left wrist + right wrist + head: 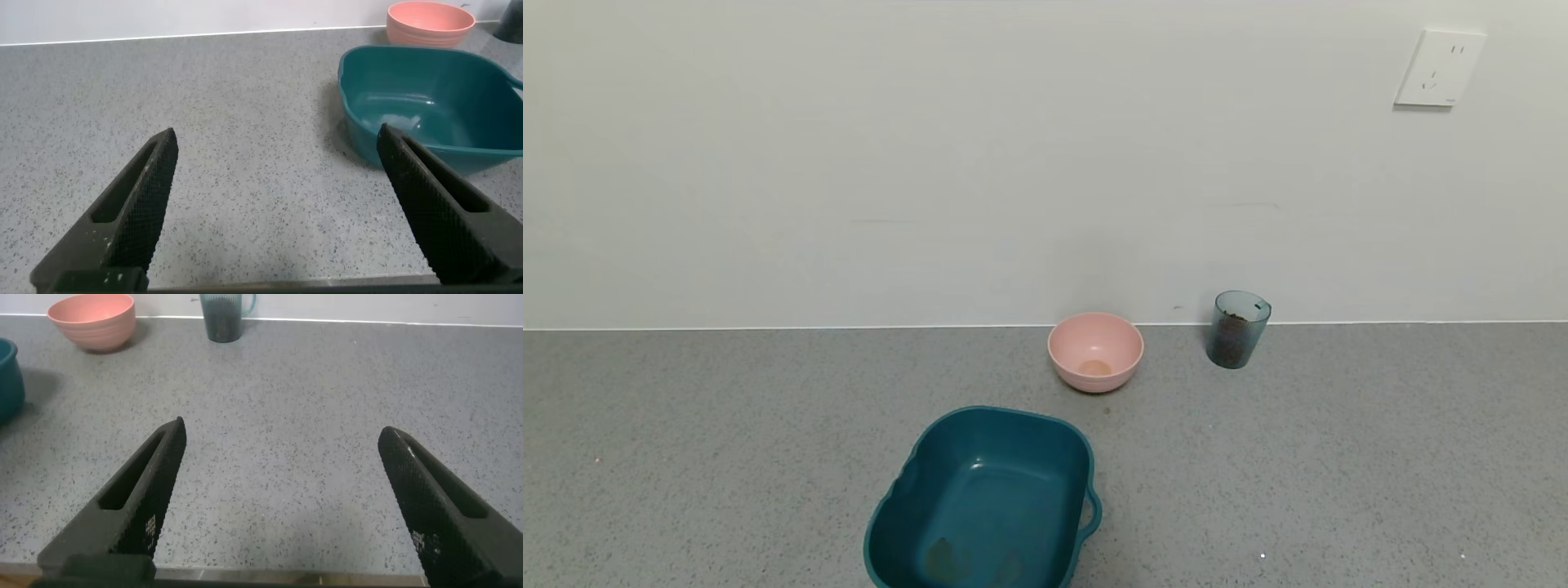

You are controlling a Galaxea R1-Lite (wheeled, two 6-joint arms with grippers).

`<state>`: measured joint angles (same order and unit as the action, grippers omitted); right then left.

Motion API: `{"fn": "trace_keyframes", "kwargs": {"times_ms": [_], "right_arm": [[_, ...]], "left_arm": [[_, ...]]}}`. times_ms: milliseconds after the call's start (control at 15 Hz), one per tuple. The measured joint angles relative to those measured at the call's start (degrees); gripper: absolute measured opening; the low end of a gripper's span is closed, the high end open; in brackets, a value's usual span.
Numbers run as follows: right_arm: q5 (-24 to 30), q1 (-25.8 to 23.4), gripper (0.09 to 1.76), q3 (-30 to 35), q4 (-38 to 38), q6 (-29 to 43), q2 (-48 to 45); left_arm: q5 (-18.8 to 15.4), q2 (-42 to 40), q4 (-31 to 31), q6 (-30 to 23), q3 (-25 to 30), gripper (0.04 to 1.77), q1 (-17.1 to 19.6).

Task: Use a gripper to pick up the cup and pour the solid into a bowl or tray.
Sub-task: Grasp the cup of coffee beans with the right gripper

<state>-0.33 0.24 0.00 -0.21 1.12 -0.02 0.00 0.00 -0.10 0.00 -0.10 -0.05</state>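
Note:
The ribbed blue-green cup [1239, 329] stands upright by the back wall, right of centre, with dark brown solid [1232, 341] filling most of it. It shows far ahead in the right wrist view too, as the cup [223, 315]. The dark teal tub [984, 502] sits near the front, empty; the left wrist view has the tub [433, 102] just beyond one finger. My left gripper [278, 139] is open over bare counter. My right gripper [282, 429] is open too, held up near the counter's front edge, well short of the cup. Neither arm appears in the head view.
A small round pink bowl [1095, 351] stands between the tub and the cup, close to the wall; I see the bowl [91, 319] in the right wrist view as well. A grey speckled counter [1339, 457] meets a white wall with a socket [1439, 69].

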Motion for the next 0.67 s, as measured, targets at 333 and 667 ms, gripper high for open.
{"fn": "trace_keyframes", "kwargs": {"times_ms": [333,667], "right_arm": [[0.0,-0.3,1.71,0.0,-0.1,0.0,0.0],[-0.1,-0.3,1.71,0.0,0.2,-0.1,0.0]], "left_arm": [[0.0,0.0,0.0,0.0,0.0,1.75,0.0],[0.0,0.0,0.0,0.0,0.0,1.75,0.0]]}}
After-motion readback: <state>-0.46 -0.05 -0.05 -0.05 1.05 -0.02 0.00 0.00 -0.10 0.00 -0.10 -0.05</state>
